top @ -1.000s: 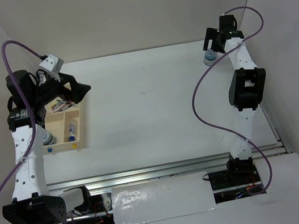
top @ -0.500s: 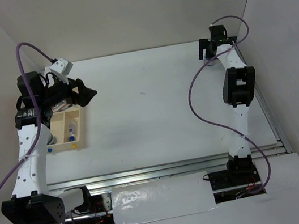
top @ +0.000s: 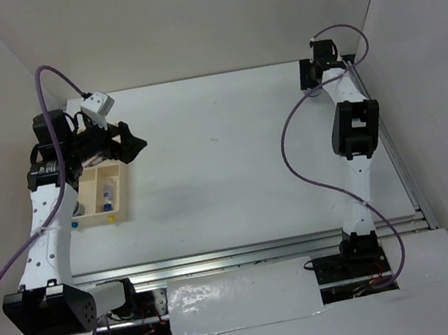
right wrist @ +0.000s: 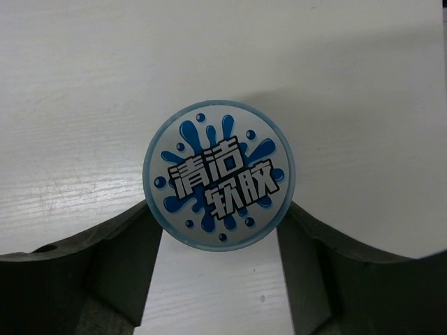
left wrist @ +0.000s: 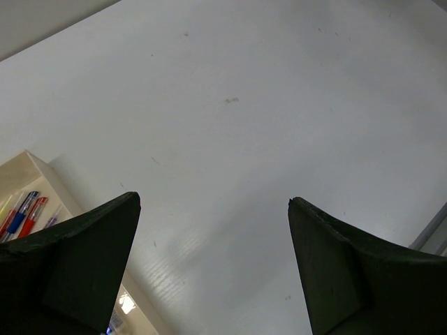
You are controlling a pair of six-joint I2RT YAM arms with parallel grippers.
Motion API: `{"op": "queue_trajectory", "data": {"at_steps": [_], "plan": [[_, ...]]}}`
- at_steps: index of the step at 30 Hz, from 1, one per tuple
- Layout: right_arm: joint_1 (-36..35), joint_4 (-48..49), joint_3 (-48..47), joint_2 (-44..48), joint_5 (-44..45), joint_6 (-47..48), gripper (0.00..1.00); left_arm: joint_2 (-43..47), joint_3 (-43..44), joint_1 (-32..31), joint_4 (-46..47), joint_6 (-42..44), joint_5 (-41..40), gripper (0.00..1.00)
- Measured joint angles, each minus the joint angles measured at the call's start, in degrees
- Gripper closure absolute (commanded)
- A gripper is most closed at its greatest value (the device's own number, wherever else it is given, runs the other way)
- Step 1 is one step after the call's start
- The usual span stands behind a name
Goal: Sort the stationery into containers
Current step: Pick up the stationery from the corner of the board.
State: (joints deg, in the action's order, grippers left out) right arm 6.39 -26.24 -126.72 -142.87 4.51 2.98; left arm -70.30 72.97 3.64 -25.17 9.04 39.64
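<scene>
Over at the far right corner of the table (top: 223, 159), the right gripper (top: 316, 75) points straight down, and its wrist camera looks onto the round lid of a tub of cleaning gel, white with blue splashes and bold characters across it. The tub stands upright on the table between the two dark fingers (right wrist: 126, 258), one on each side, with its edge overlapping both in that view. The jaws are set only a little wider than the tub. I cannot tell whether the pads press on it or stand just clear. From above, the tub is hidden under the gripper. On the left side, the left gripper (top: 135, 137) hangs above bare table at the far right corner of the tray (top: 123, 206), its jaws spread wide with nothing between them; the wrist view shows only white tabletop between the two dark fingertips (left wrist: 91, 244). The tray lies near the left edge, well apart from the tub, partly covered by the left arm. Its corner (left wrist: 35, 171) shows at the lower left of the left wrist view, with red and blue pens (left wrist: 24, 213) lying side by side in a compartment. A small blue-and-white item (top: 108, 193) lies in a near compartment, too small to identify.
</scene>
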Motion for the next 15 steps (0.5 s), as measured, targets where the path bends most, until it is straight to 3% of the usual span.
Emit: {"op": "queue_trajectory", "data": {"at_steps": [2,3,8,15], "plan": [[-0.2,0.5,0.0,0.0,0.8,0.6,0.15,0.0,-0.2,0.0,-0.3,0.0,0.0,0.01],[-0.2,1.0,0.0,0.0,1.1,1.0,0.17,0.0,-0.2,0.0,-0.3,0.0,-0.1,0.01],[-0.9,3.8,0.0,0.0,2.2,3.5,0.45,0.0,-0.2,0.0,-0.4,0.1,-0.4,0.01],[-1.7,5.4,2.9,1.4,-0.9,5.0,0.72,0.0,-0.2,0.0,-1.2,0.1,-0.4,0.01]]}}
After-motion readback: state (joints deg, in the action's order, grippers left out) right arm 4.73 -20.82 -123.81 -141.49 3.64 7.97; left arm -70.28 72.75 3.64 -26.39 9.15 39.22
